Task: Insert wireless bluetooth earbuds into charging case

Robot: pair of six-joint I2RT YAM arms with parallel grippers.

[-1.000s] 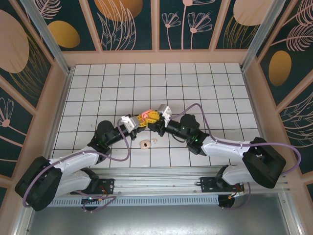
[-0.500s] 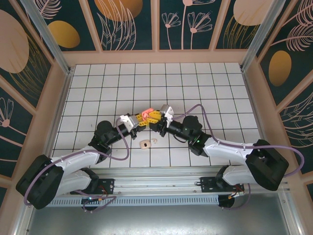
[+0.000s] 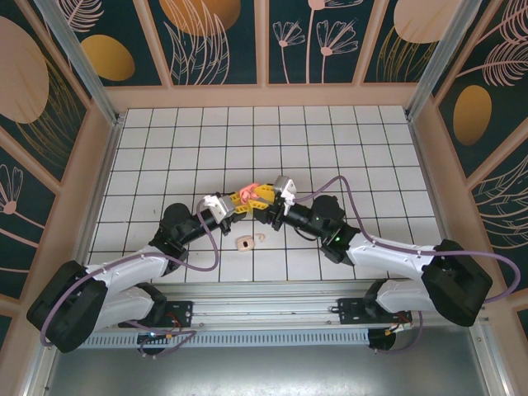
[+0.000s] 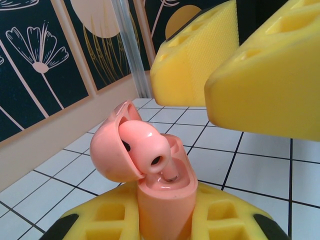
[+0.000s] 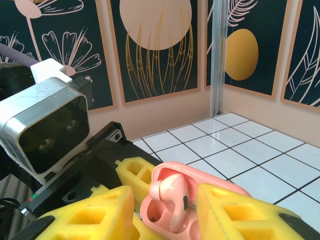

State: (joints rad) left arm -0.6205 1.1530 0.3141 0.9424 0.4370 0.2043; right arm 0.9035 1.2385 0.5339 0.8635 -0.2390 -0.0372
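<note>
My left gripper point(image 3: 238, 201) is shut on a coral-pink charging case point(image 4: 167, 197), holding it upright above the tiles with its lid point(image 4: 110, 155) swung open. A pink earbud point(image 4: 142, 142) stands in the case with its stem down in a socket. In the right wrist view the same earbud point(image 5: 172, 197) sits between the yellow fingers of my right gripper point(image 5: 167, 210), which is open, with a gap on each side of the bud. From the left wrist, those fingers point(image 4: 195, 60) hang above the case. Seen from above, the right gripper point(image 3: 262, 198) meets the case point(image 3: 249, 190) mid-table.
A small pale cream piece point(image 3: 245, 242) lies on the white grid table point(image 3: 355, 148) just in front of the grippers, too small to make out. Wooden walls with dark floral panels point(image 3: 219, 41) close in the table on three sides.
The right gripper's jaws have spread apart and let go of the earbud, which stays in the case. The left gripper holds the case as before.
</note>
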